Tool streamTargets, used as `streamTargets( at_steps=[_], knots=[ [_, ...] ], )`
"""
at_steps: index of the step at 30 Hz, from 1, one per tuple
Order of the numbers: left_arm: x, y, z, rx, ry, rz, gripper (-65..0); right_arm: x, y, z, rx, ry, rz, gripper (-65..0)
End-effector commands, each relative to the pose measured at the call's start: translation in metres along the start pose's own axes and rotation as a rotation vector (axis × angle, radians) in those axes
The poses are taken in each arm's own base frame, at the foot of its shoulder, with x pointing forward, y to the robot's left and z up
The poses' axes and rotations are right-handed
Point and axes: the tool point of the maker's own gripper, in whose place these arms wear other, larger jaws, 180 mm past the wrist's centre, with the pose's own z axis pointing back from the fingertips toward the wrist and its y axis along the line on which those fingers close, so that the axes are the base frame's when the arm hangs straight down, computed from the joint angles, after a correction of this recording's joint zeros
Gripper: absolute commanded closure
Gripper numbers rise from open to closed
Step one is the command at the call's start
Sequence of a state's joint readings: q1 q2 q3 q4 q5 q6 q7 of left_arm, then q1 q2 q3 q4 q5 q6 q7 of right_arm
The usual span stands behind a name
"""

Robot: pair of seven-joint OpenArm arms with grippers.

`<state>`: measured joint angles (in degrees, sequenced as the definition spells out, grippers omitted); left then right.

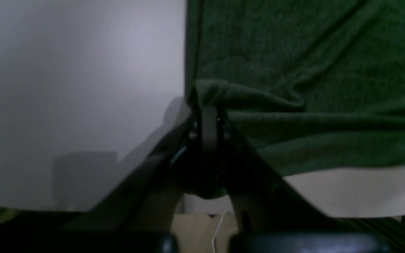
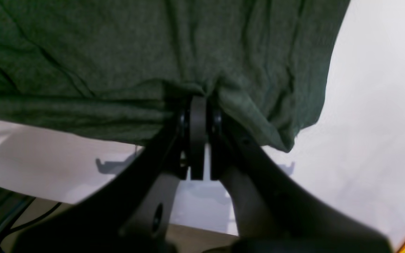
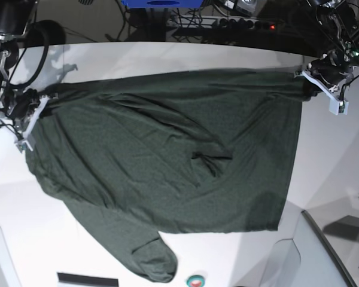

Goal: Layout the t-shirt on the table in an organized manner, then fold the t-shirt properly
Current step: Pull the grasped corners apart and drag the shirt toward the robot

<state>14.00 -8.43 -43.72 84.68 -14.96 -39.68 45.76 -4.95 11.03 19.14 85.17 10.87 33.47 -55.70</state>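
At the near edge of the base view, a sleeve (image 3: 148, 261) of the t-shirt (image 3: 167, 155) was seen hanging down toward the front of the worktop (image 3: 167, 57), its rounded end lying left of centre. Beside it, at the very front edge, a small round object with a red centre (image 3: 195, 280) was seen, too small to identify. To the near right, a grey angled panel (image 3: 323, 254) was visible.

Behind the sleeve, the dark green t-shirt was spread wide across the middle of the white worktop, its body stretched from left to right. Soft creases were seen running across the fabric, with a small puckered fold near the centre. The right edge of the cloth was drawn fairly straight from far to near; the left side was rounded and bunched.

At the far corners, the cloth was held at both ends. The right gripper (image 2: 198, 105), at the left of the base view, was closed on a bunched part of the t-shirt's edge; in its wrist view the fabric was gathered into folds just above the closed jaws, with white worktop showing below and to the right. The left gripper (image 1: 209, 109), at the far right of the base view, was likewise clamped on the t-shirt's corner, a rolled hem being pinched at its tip, bare worktop to its right.

Beyond the curved far edge of the worktop, dark cables and equipment were seen in shadow.
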Motion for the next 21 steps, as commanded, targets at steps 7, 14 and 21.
streamTargets(
  at_steps=[7, 14, 21],
  knots=[
    [0.024, 0.005, 0.01, 0.02, -0.035, -0.045, 0.0, 0.019, -0.011, 0.007, -0.022, -0.052, 0.006, -0.5],
    [0.034, 0.004, 0.007, 0.019, -0.054, -0.043, 0.0, 0.024, -0.03, 0.015, -0.058, -0.084, -0.057, -0.6],
    [0.043, 0.003, 0.001, 0.01, -0.07, -0.032, 0.0, 0.026, -0.03, 0.006, -0.037, -0.072, -0.076, -0.6]
  ],
)
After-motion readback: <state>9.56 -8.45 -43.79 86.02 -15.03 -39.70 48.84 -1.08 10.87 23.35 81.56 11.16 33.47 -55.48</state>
